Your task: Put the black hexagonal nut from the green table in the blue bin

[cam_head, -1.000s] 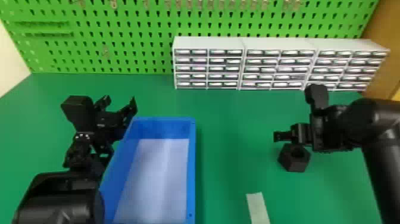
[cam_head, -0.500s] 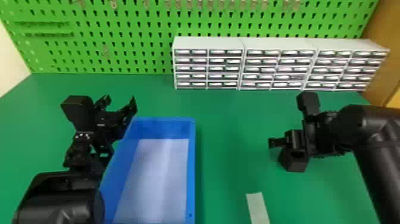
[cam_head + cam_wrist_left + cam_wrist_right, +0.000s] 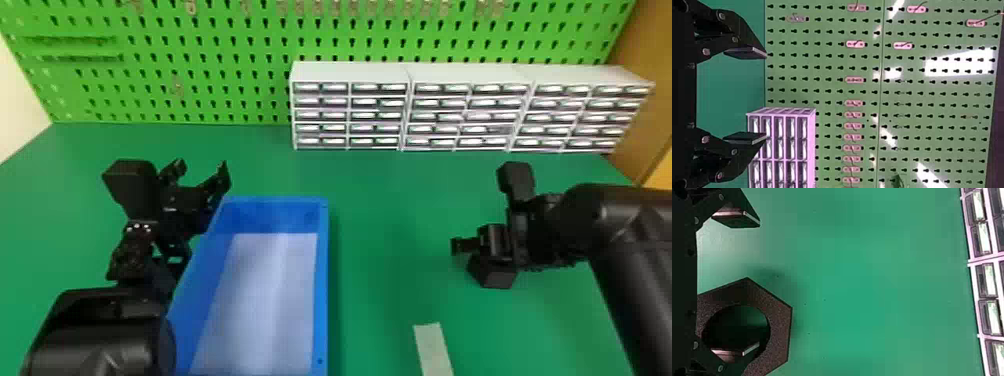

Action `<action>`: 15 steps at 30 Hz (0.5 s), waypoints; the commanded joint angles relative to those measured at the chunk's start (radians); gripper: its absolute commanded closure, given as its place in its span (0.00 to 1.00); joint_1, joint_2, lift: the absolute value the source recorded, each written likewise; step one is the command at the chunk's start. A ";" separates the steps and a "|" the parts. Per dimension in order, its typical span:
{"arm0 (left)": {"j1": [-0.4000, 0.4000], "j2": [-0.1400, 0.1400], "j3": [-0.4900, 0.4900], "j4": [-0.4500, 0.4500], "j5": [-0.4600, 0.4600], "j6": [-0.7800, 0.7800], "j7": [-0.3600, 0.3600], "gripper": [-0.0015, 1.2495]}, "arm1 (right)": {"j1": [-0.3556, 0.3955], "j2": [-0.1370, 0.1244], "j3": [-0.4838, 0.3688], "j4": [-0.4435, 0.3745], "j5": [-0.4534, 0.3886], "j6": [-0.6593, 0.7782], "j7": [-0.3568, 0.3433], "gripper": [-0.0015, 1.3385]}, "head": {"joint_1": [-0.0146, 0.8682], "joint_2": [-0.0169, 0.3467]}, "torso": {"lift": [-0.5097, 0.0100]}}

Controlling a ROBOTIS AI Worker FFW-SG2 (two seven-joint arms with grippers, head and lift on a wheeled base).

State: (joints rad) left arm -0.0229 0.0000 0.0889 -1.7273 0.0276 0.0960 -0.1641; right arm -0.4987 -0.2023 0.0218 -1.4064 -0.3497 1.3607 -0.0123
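As the head view has the right tool (image 3: 466, 251) at the black nut (image 3: 494, 276), right wrist view reveals its hole (image 3: 736, 323), fingers wide apart, nothing gripped

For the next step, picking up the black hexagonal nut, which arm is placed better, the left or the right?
Right, I would say. The right gripper is open, close over the nut, while the left gripper is farther away, at the blue bin's left side.

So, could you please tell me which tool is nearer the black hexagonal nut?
It's the right tool, close above the black hexagonal nut; the left tool is over by the blue bin.
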 commanded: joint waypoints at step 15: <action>0.000 -0.003 0.003 0.000 0.000 -0.001 0.003 0.41 | 0.012 -0.005 0.003 0.040 -0.005 -0.032 0.000 0.45 | 0.79 0.19 | 0.79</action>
State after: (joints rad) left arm -0.0230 0.0000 0.0905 -1.7268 0.0276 0.0952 -0.1624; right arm -0.4899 -0.2065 0.0282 -1.3701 -0.3514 1.3318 -0.0122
